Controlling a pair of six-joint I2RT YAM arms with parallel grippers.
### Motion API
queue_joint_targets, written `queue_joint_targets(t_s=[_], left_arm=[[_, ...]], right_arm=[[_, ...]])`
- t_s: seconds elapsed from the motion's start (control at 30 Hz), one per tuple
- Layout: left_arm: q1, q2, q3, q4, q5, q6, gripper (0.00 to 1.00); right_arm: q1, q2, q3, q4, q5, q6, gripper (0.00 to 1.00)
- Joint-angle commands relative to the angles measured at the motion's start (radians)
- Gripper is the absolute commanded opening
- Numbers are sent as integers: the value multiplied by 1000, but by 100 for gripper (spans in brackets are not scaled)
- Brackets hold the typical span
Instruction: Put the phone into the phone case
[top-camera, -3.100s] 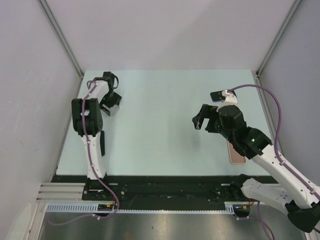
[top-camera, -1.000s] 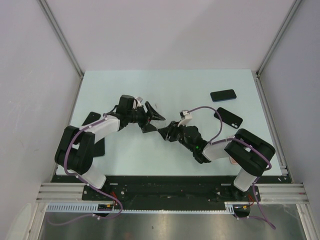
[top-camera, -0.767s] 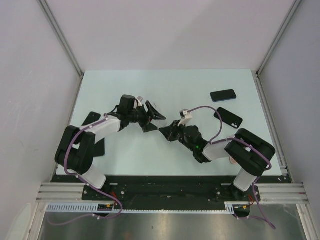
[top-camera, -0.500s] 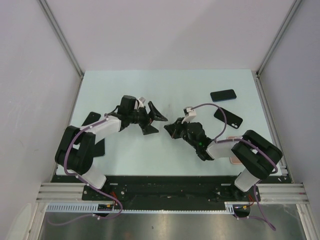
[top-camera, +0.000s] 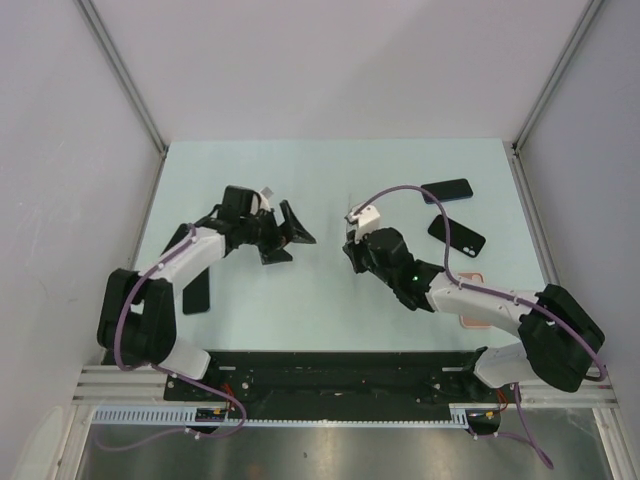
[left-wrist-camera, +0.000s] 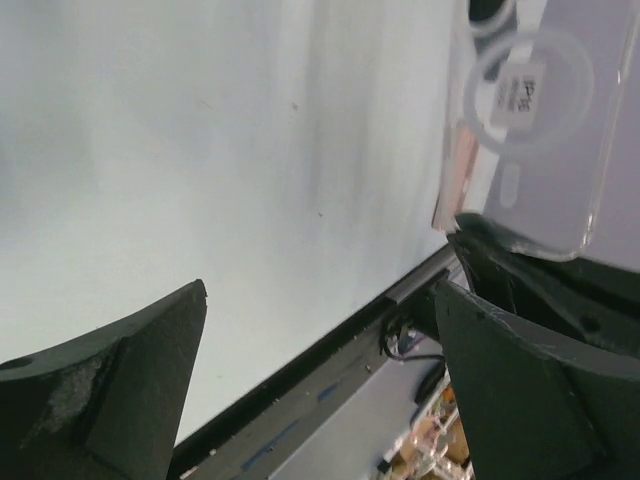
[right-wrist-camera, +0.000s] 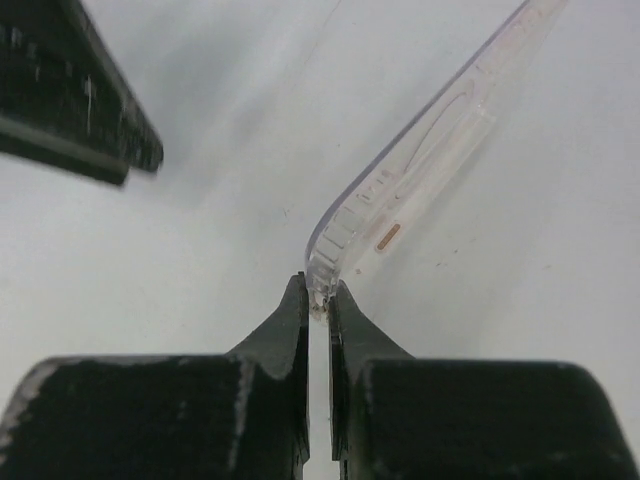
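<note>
The clear phone case (right-wrist-camera: 420, 150) hangs above the table, pinched at one edge by my right gripper (right-wrist-camera: 319, 295), which is shut on it. In the left wrist view the phone case (left-wrist-camera: 545, 110) shows at the upper right, with a ring and a label on its back. In the top view it is almost invisible. My right gripper (top-camera: 350, 250) is over the table's middle. My left gripper (top-camera: 298, 243) stands wide open to its left, apart from the case, with nothing between its fingers (left-wrist-camera: 150, 380). A black phone (top-camera: 446, 190) lies at the far right.
A second dark phone-shaped slab (top-camera: 457, 233) lies near the black phone. A pink one (top-camera: 470, 300) lies partly under the right arm. Two dark flat items (top-camera: 197, 290) lie beside the left arm. The table's front edge (left-wrist-camera: 330, 350) shows below the left gripper.
The left gripper opened fully and drew back to the left. The right gripper shut on the clear case and carried it up and away from the left gripper.
</note>
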Motion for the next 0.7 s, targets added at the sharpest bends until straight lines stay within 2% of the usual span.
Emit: queue_joint_targets(t_s=[0.0,0.03,0.1,0.17,0.33,0.47,0.67], left_arm=[[147,-73,-63,9,29,101,100],[168,-77,-74,16,59,116,100],[219,-99,-83,-3,49,133,100],[254,-122,-69,-50,2,161,100],[276,-111,31,-245,-149,219,100],[285,-142,20,-231,-198,228,100],[307,-154,28,-268,-245,213,100]], right_arm=[[53,-22,151,-304,102,-363,0],[59,-18,175,-389,115,-383,0],[75,-13,217,-451,112,-445,0],[124,-13,220,-506,131,-494,0],[217,22,228,-618,130,-498,0],[321,95,228,-641,179,-498,0],[381,214,243,-658,187,-429,4]])
